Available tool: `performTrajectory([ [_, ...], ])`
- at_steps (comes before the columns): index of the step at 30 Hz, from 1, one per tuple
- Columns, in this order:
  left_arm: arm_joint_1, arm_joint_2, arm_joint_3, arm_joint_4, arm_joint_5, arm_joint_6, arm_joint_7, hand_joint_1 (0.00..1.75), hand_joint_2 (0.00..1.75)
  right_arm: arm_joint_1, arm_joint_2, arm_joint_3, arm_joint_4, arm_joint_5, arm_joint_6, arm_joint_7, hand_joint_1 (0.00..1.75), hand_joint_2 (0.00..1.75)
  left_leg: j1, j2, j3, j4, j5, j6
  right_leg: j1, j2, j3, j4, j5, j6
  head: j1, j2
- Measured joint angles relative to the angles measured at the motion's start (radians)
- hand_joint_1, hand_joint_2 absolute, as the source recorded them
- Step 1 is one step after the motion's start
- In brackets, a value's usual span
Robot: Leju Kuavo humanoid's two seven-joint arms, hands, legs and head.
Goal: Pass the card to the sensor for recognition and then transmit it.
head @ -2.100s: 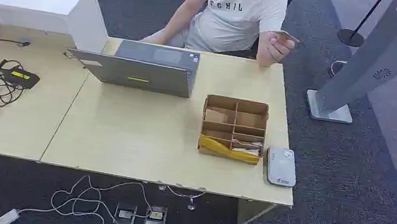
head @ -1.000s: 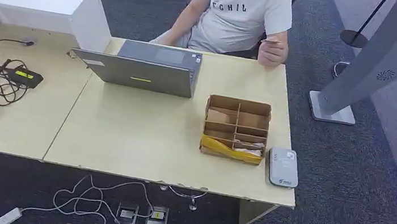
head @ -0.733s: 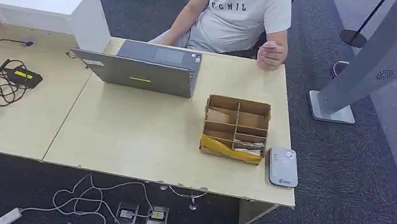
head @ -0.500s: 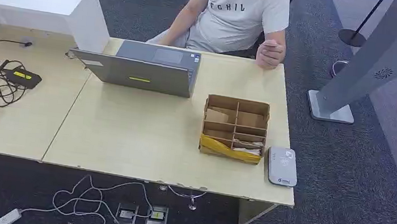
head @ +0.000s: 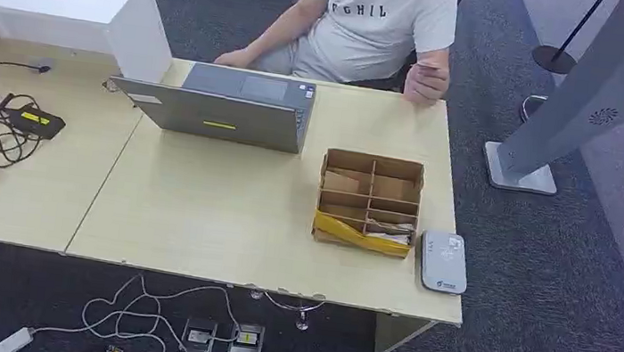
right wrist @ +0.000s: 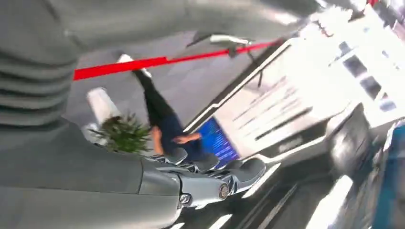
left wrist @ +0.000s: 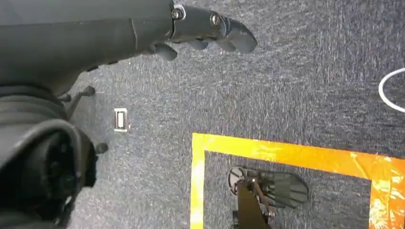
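Handover pending: person's hand (head: pixel 427 81) holds card (head: pixel 431 65) past table's (head: pixel 222 219) far right corner. Left hand (left wrist: pixel 210 33) hangs empty, fingers loosely apart; right hand (right wrist: pixel 215 179) seemingly empty too, fingers slightly spread. Next: right hand reaches for card, then reader (head: pixel 443 261) at near right corner.

**Three cameras, three directions**

The head camera looks forward and down from high up, standing back from the wooden table (head: pixel 223 210), with the laptop (head: pixel 225 104), the cardboard organizer (head: pixel 368 201) and a seated person (head: pixel 372 22) at the far side. The left wrist camera sits close behind the left hand (left wrist: pixel 200 31), pointing down at dark carpet and yellow floor tape (left wrist: pixel 286 155). The right wrist camera, close behind the right hand (right wrist: pixel 210 176), is turned and faces across the room toward a bright, blurred display (right wrist: pixel 286 109). The wrist views share nothing recognisable with each other.
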Motion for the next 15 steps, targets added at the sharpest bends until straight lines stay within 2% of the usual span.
performTrajectory([
  [2,0.001,0.0,0.0,0.0,0.0,-0.002,0.0,0.0,0.0,0.0,0.012,0.045,-0.006,-0.008,0.001,0.002,0.0,1.75,0.0,-0.004,-0.001,0.0,0.0,0.0,0.0,-0.004,0.0,0.0,0.0,0.0,0.0,0.0],
  [10,0.002,0.0,0.0,0.0,0.0,-0.001,0.005,0.0,0.0,0.014,0.041,0.217,-0.031,-0.05,0.047,0.02,0.0,1.75,0.0,-0.002,-0.002,0.0,0.0,0.0,0.0,-0.001,-0.001,-0.001,0.0,0.0,0.001,0.0],
  [15,0.002,0.0,-0.001,0.0,-0.006,-0.007,0.015,0.0,0.0,0.082,0.044,0.322,-0.052,0.003,0.033,0.04,0.0,1.75,0.0,-0.002,-0.001,0.0,0.0,0.0,0.0,-0.001,-0.001,-0.001,0.0,0.0,0.001,0.0],
])
